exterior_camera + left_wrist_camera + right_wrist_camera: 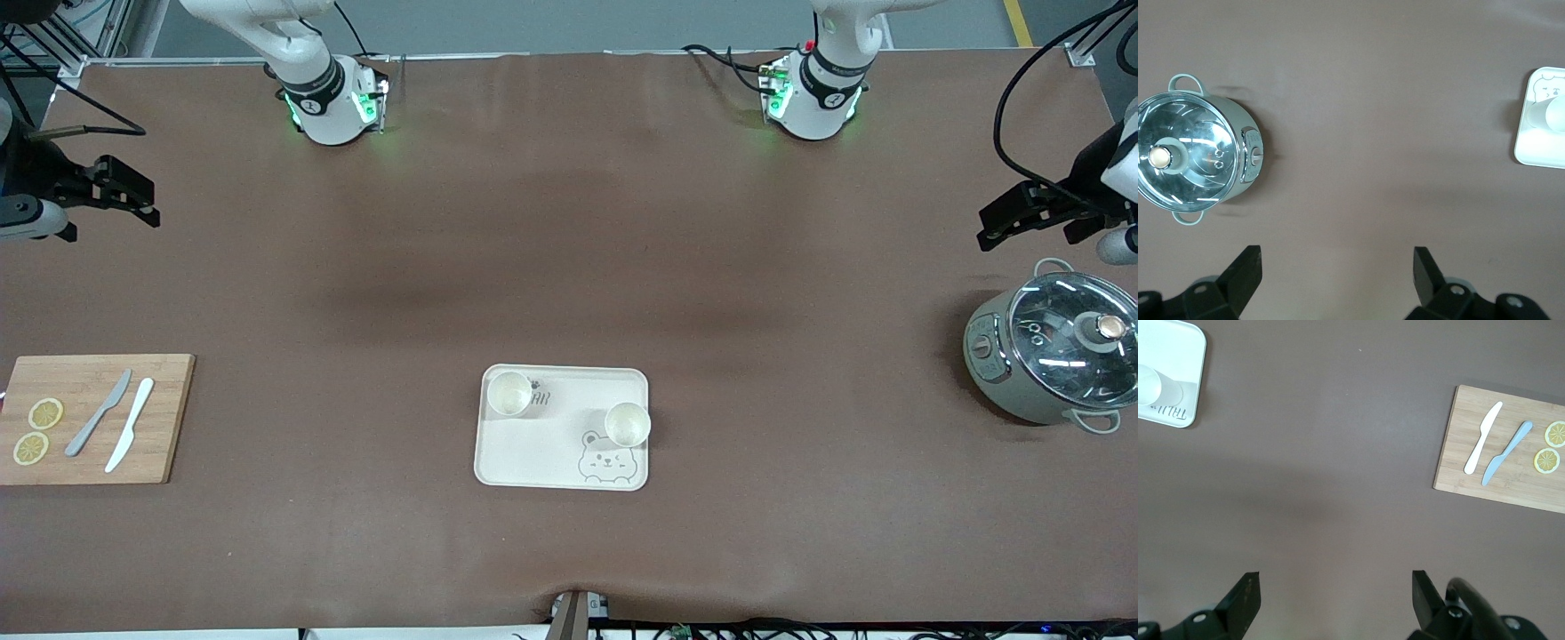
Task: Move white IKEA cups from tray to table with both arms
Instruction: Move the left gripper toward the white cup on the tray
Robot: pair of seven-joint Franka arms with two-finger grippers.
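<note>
Two cups on the tray, neither arm started.
On the table, the tray holds both white IKEA cups, each at one end. Left gripper hangs by the pot, right gripper near the cutting board; both gape wide, empty. Judged next: each reaches over its nearer cup.

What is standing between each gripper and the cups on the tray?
Nothing visible: only bare table separates the open left gripper and open right gripper from the cups on the tray.
</note>
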